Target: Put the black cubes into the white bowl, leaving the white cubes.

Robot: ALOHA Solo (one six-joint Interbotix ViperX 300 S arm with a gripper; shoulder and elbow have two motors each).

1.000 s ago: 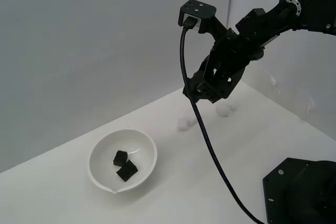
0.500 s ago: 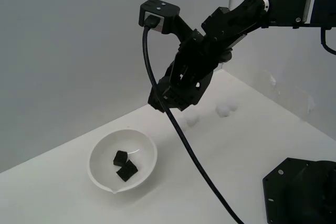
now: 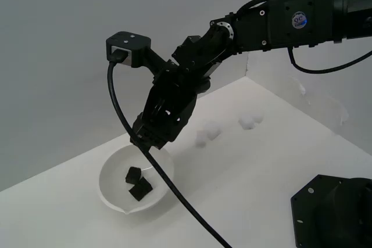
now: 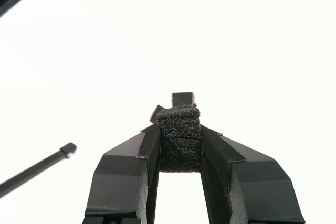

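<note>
holding a black cube (image 4: pixel 179 137) pinched between both fingers, my gripper (image 4: pixel 179 153) hangs over the far rim of the white bowl (image 3: pixel 110 193). i see two more black cubes (image 3: pixel 137 183) lying side by side inside the bowl. white cubes (image 3: pixel 208 132) rest on the table (image 3: pixel 250 190) toward the exterior view's right, well apart from the bowl.

Tool (image 3: pixel 152 141) now over white bowl (image 3: pixel 110 166)
</note>
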